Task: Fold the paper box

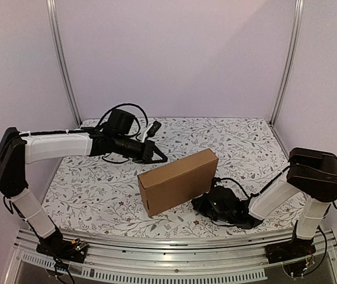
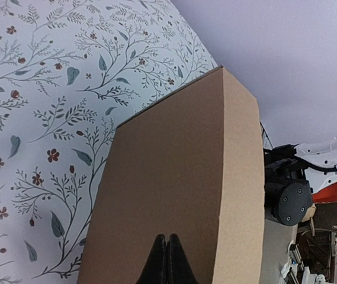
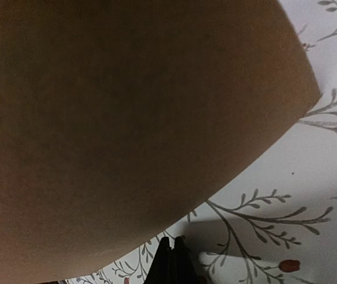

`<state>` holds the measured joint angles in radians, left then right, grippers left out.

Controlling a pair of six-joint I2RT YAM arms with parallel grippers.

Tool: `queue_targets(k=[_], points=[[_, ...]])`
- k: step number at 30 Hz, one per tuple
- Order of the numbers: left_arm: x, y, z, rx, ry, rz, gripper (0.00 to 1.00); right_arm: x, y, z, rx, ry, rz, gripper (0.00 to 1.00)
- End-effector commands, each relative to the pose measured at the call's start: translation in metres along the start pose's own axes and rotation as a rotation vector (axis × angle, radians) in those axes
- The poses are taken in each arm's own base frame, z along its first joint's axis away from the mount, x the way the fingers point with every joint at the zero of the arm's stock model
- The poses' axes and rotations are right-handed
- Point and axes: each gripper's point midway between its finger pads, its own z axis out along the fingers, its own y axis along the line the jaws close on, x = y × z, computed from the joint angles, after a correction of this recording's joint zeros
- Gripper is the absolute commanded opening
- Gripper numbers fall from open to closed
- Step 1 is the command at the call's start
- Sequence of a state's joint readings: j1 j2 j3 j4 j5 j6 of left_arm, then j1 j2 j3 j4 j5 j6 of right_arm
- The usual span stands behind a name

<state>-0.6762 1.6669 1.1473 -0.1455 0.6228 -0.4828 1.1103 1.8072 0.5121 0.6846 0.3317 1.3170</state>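
Observation:
The paper box is folded shut, a plain brown shallow carton standing tilted on one long edge mid-table. My left gripper is shut with nothing in it, its tips at the box's upper rear edge. In the left wrist view those closed tips point at the box's broad face; contact cannot be told. My right gripper lies low by the box's lower right end, partly hidden. Its fingers are pressed together and empty just above the cloth, with the box looming over them.
A floral tablecloth covers the table. Metal posts stand at the back corners against pale walls. An aluminium rail runs along the near edge with both arm bases on it.

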Motion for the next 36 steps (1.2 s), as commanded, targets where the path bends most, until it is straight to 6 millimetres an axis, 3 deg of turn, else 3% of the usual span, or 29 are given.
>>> queue_targets(k=[1, 9, 14, 19, 28, 36], points=[[0.013, -0.015, -0.005, 0.019, 0.033, 0.02, 0.0, 0.011, 0.02, 0.017, -0.08, 0.013, 0.094, 0.0], [0.022, -0.029, -0.003, 0.023, 0.046, 0.042, 0.01, 0.014, 0.04, 0.047, -0.093, 0.031, 0.065, 0.0], [0.024, -0.027, -0.006, -0.004, 0.04, 0.047, 0.01, -0.005, 0.054, 0.073, -0.106, 0.014, 0.049, 0.0], [0.028, -0.021, -0.013, -0.05, 0.028, 0.053, 0.01, -0.024, 0.05, 0.08, -0.075, -0.006, -0.015, 0.0], [0.025, -0.008, -0.017, -0.119, -0.002, 0.059, 0.02, -0.056, -0.001, 0.052, 0.046, -0.072, -0.089, 0.0], [0.016, 0.009, -0.025, -0.192, -0.05, 0.053, 0.05, -0.094, -0.014, 0.002, 0.161, -0.174, -0.246, 0.02]])
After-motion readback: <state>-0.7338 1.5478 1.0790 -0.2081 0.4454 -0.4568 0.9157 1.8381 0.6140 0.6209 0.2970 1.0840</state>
